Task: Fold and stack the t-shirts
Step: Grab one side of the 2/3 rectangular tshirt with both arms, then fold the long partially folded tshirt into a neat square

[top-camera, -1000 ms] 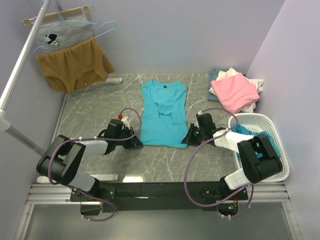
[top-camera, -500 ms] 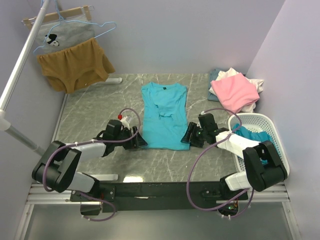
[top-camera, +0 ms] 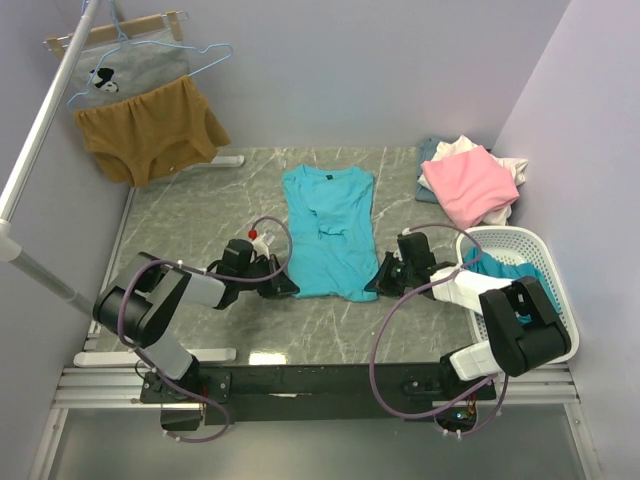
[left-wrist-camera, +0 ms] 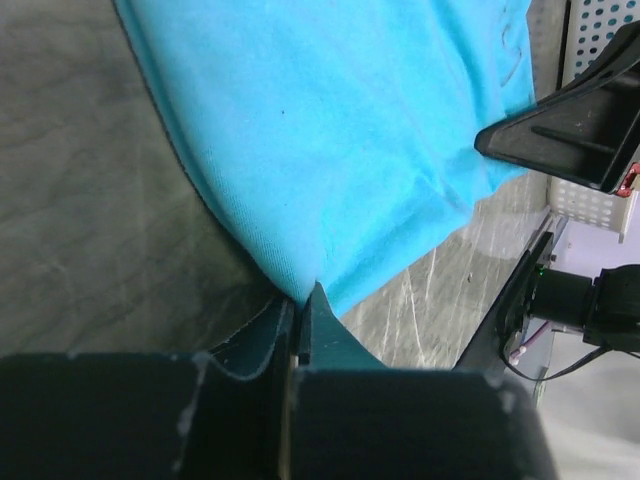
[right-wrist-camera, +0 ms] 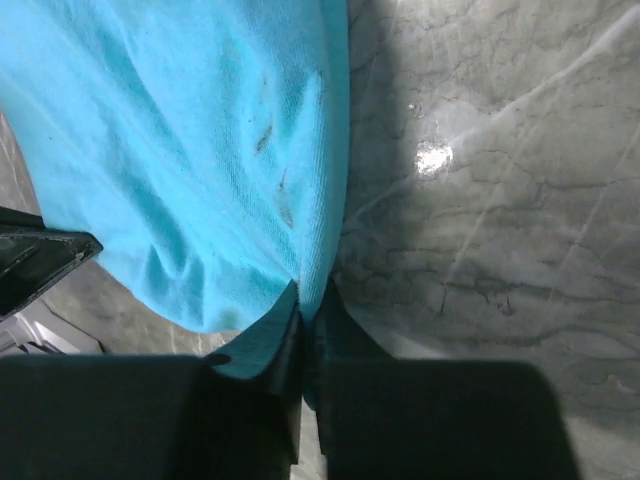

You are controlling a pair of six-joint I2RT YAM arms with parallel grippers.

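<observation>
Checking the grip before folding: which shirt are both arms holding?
The turquoise t-shirt spread flat mid-table: left fingers and right fingers pinch its near corners. The pink t-shirt lies untouched at the far right.

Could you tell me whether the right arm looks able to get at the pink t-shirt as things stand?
Probably not yet: the right hand is shut on a near corner of the turquoise t-shirt. Once it lets go, only bare table seems to lie between it and the pink t-shirt.

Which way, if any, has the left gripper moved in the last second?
Yes: the left gripper slid slightly right, toward the white basket, and pinches the near-left corner of the turquoise t-shirt.
</observation>
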